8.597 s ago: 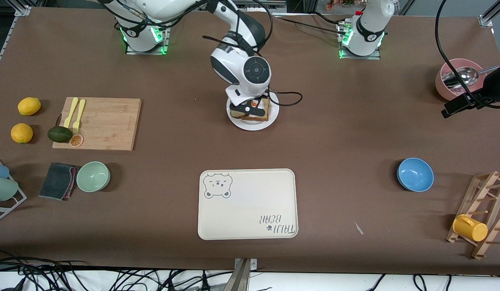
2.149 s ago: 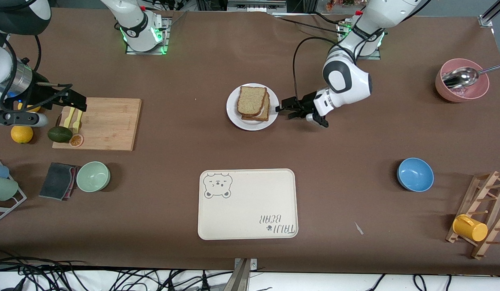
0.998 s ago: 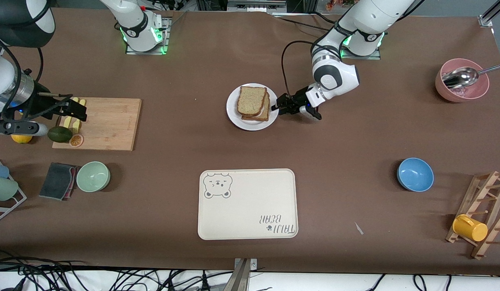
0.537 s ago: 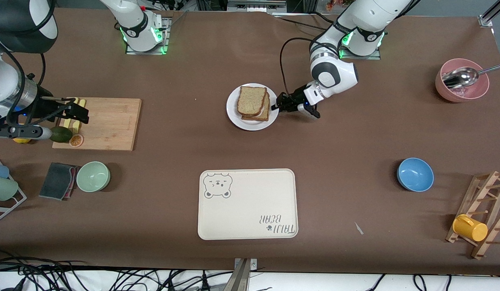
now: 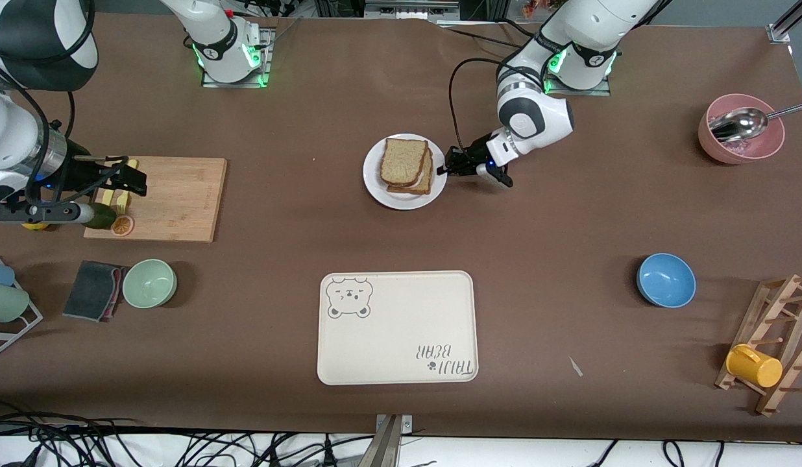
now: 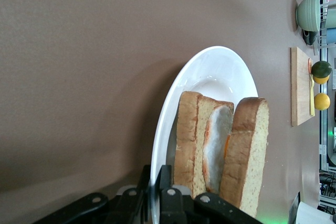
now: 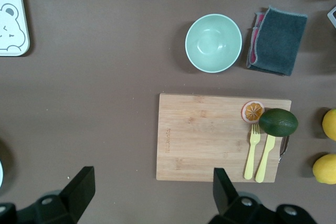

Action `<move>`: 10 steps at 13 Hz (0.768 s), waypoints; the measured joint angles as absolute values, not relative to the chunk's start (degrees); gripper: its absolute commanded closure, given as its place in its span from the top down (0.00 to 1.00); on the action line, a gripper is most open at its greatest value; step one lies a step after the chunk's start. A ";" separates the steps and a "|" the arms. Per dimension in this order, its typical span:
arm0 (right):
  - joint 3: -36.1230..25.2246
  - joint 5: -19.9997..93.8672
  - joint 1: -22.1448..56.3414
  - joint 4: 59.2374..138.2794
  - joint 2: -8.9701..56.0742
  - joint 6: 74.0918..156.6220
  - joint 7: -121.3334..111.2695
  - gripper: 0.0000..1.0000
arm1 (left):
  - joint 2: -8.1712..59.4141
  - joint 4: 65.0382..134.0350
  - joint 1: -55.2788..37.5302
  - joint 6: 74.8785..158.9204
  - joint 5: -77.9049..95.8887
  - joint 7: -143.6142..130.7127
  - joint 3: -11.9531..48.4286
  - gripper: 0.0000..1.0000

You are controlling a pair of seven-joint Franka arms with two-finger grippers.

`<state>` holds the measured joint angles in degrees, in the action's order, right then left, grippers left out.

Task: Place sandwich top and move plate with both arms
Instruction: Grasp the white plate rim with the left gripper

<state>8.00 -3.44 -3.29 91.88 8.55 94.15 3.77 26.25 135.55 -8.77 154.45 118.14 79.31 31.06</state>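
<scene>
I am the pair of arms at this table. My left gripper (image 5: 448, 170) is clenched on the rim of the plate (image 5: 377, 189), at the edge facing the left arm's end of the table — in my left wrist view the two fingers (image 6: 167, 195) pinch the white rim between them. The plate sits on the brown table (image 5: 544, 233), toward the edge where my bases stand and about midway along it. On the plate lies the sandwich, with the sandwich top (image 5: 401, 160) resting on the stack, a little askew over the lower slice (image 5: 427, 181); egg white shows between the slices in the wrist view. My right gripper (image 5: 130, 183) waits with its fingers spread wide and nothing in them, over the cutting board (image 5: 174, 201) at the right arm's end — over the end with the yellow fork (image 7: 252, 150) and the avocado (image 7: 278, 122).
</scene>
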 measured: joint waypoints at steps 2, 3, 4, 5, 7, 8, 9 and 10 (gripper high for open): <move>8.00 -3.44 -3.29 92.11 8.54 94.15 3.74 1.00 | 25.74 135.63 -8.74 153.90 119.51 79.28 31.22 0.00; 8.00 -3.44 -3.29 92.32 8.55 94.15 3.73 0.99 | 25.60 135.75 -8.75 153.88 120.91 79.32 31.52 0.00; 7.99 -3.44 -3.29 92.50 8.55 94.15 3.69 1.00 | 25.46 135.88 -8.75 153.88 121.69 79.32 31.65 0.00; 8.00 -3.44 -3.29 92.60 8.55 94.15 3.69 0.99 | 25.34 135.95 -8.76 153.88 121.85 79.32 31.69 0.00; 7.99 -3.44 -3.29 92.64 8.55 94.15 3.65 0.99 | 25.29 135.95 -8.75 153.88 121.86 79.32 31.70 0.00; 7.99 -3.44 -3.29 92.64 8.55 94.15 3.51 1.00 | 25.28 135.94 -8.74 153.88 121.86 79.30 31.70 0.00; 7.99 -3.44 -3.29 92.64 8.54 94.15 3.13 0.99 | 25.25 135.91 -8.64 153.88 121.87 79.26 31.70 0.00; 7.99 -3.44 -3.29 92.64 8.52 94.15 2.55 1.00 | 25.21 135.74 -8.28 153.88 121.89 79.24 31.69 0.00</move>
<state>7.99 -3.44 -3.29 92.64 8.52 94.15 2.55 25.21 135.74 -8.28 153.88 121.89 79.24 31.69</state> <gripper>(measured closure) 0.000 0.952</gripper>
